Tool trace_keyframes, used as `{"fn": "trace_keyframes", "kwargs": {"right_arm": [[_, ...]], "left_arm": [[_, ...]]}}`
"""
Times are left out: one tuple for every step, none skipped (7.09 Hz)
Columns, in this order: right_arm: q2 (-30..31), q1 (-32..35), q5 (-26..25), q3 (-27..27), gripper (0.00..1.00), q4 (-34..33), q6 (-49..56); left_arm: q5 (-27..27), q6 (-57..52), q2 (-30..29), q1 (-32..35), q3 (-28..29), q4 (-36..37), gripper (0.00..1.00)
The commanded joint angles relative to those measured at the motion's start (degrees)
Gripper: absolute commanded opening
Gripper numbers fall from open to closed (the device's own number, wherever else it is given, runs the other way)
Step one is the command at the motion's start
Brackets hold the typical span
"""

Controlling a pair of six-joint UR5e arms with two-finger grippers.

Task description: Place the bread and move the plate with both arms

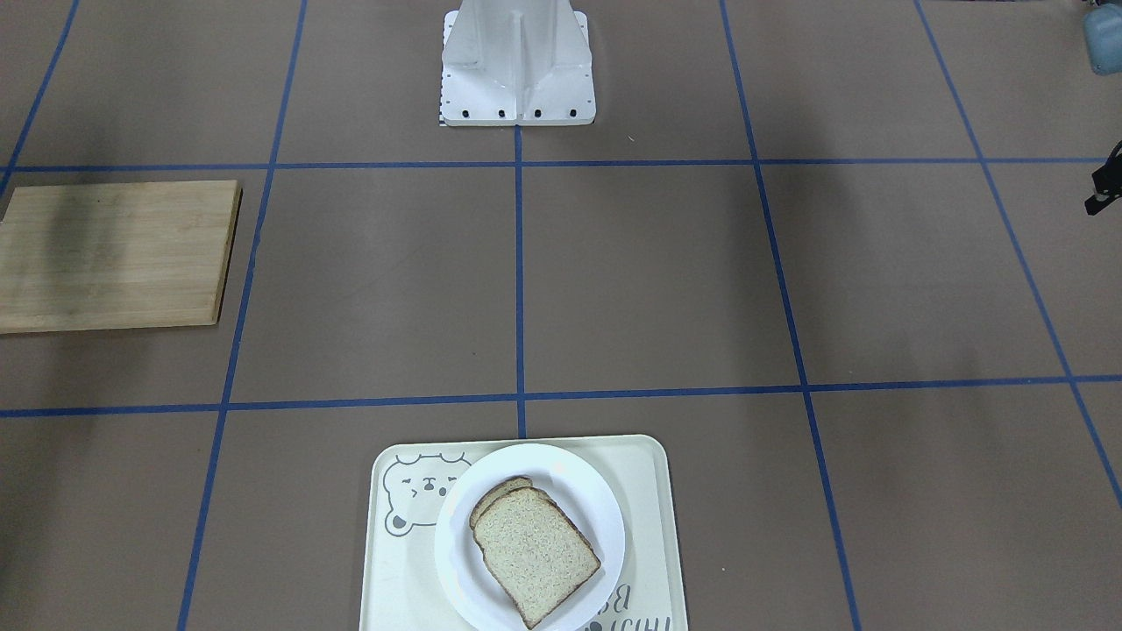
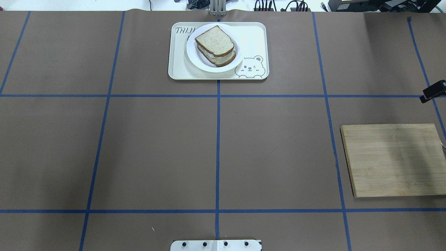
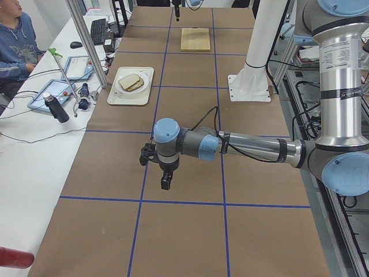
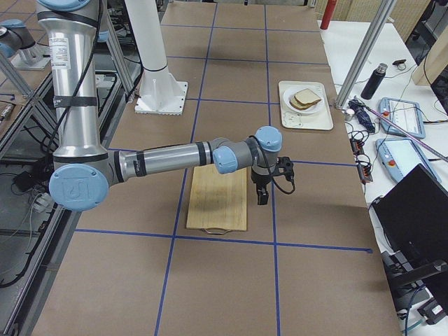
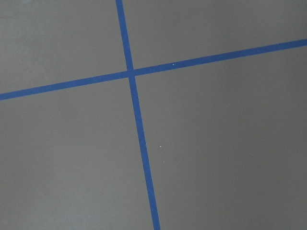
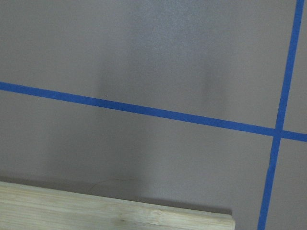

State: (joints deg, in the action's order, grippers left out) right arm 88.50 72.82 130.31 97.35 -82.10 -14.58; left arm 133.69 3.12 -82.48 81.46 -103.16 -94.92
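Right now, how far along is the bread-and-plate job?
Looks done: the bread tops the stack on the white plate, which sits on the bear tray. Nothing in hand: left arm and right arm hang far from it. Nothing visibly left.

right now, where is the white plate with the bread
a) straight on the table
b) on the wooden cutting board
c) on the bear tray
c: the white plate with its bread slices rests on the bear tray, apart from the wooden cutting board.

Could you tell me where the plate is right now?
In the overhead view, the plate sits on the bear tray at the table's far centre edge, holding stacked bread.
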Motion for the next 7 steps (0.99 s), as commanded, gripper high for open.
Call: {"fn": "trace_keyframes", "kwargs": {"right_arm": [[0.1,0.04,0.12,0.12,1.0,0.18,-0.01],[-0.08,-0.05,0.03,0.38,1.0,0.36,-0.01],[-0.78,-0.05,-0.14,0.39,1.0,0.27,-0.01],[-0.87,-0.05,-1.36,0.39,1.0,0.27,-0.01],[-0.87,-0.22,-3.46,0.47,1.0,0.1,0.08],[-0.96,-0.22,-3.48,0.56,1.0,0.1,0.08],[-0.78,-0.22,-3.49,0.56,1.0,0.1,0.08]], "left_arm": [[5.36,-0.14,0.56,-0.08,0.51,-1.75,0.98],[5.27,-0.14,0.65,-0.08,1.03,-1.68,0.98],[5.36,-0.22,1.61,0.01,0.34,-1.85,0.98],[5.36,-0.14,1.79,-0.08,0.24,-1.85,0.98],[5.44,-0.22,1.88,-0.08,0.42,-1.76,0.98],[5.97,-0.14,2.06,-0.08,0.85,-1.85,0.98],[6.15,-0.14,1.89,-0.08,0.95,-1.68,0.98]]}}
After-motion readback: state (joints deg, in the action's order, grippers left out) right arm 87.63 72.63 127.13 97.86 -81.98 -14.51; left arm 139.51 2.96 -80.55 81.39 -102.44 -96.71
